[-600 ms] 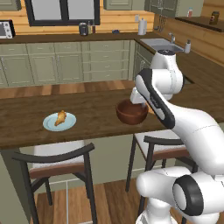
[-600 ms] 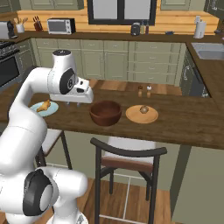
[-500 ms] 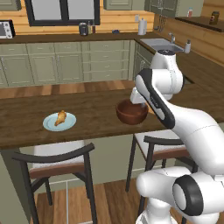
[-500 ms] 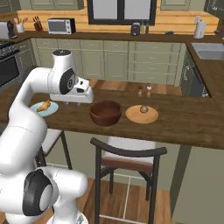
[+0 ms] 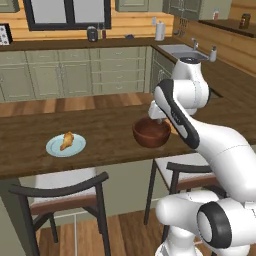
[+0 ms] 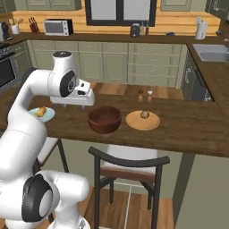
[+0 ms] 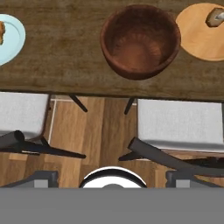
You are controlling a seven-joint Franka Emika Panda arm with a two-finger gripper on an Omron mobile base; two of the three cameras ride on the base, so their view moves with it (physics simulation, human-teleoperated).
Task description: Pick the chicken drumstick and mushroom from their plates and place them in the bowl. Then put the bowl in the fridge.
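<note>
Drumstick: the drumstick (image 5: pixel 66 140) lay on the blue plate (image 5: pixel 55 148), toward the left end of the table (image 5: pixel 110 137); a sliver of it showed at the left edge of the hand view (image 7: pixel 1 33).
Mushroom: the mushroom (image 6: pixel 144 115) sat on the tan plate (image 6: pixel 134 121), right of the bowl; in the hand view it was near that plate's far edge (image 7: pixel 215 16).
Bowl: the bowl (image 6: pixel 104 119) stood upright between the two plates, close to the table's near edge, nothing visible inside it (image 7: pixel 141 40).
Plates: blue plate well left of the bowl, tan plate just beside it on the right.
End effector: the end effector (image 7: pixel 112 177) hung above the table's near edge and the chairs (image 7: pixel 179 124), its tips spread wide apart, holding nothing.
Chairs: two chairs were tucked under the table's near side.
Far side: two small shakers (image 6: pixel 145 95) stood near the table's far edge, beyond the tan plate.
</note>
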